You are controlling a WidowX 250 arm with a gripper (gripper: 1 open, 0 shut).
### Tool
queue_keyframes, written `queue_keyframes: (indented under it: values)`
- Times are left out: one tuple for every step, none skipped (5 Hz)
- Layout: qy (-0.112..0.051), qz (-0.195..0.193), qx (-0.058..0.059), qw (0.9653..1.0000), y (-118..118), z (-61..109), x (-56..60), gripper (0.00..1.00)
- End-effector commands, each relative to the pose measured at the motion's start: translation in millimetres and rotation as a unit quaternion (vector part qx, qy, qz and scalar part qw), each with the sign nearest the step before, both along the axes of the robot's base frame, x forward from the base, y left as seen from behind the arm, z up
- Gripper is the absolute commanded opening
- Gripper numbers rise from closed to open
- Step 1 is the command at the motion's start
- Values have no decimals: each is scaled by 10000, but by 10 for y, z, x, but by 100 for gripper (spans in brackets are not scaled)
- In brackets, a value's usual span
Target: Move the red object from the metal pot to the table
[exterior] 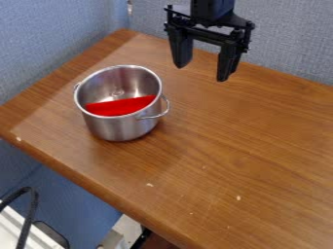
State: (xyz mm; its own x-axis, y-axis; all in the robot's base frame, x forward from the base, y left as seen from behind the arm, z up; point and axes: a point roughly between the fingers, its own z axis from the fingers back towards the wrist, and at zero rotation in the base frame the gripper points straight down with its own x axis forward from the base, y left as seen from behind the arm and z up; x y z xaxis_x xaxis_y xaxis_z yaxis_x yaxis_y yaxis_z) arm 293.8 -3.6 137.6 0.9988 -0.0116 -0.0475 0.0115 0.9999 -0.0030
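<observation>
The metal pot (pixel 121 101) stands on the left half of the brown wooden table (pixel 221 146). Inside it lies the red object (pixel 117 106), bright red and resting across the pot's bottom. My gripper (pixel 200 60) hangs above the table's far edge, up and to the right of the pot. Its two black fingers (pixel 228 64) point down and stand wide apart with nothing between them. It touches neither the pot nor the red object.
A blue wall (pixel 53 39) runs behind and to the left of the table. The table's near-left edge (pixel 78 180) drops off to the floor, where dark cables (pixel 19 209) lie. Bare wood spreads to the right of and in front of the pot.
</observation>
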Motion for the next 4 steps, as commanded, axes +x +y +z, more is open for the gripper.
queue_keyframes:
  values:
    - [93,-7,1,10000,6,-51,-22,100]
    - [121,-222,-27,9997,175,-37,-157,100]
    - [-27,-287,82,9995,442,9,-302,100]
    - [-175,-421,27,9990,675,80,-422,100]
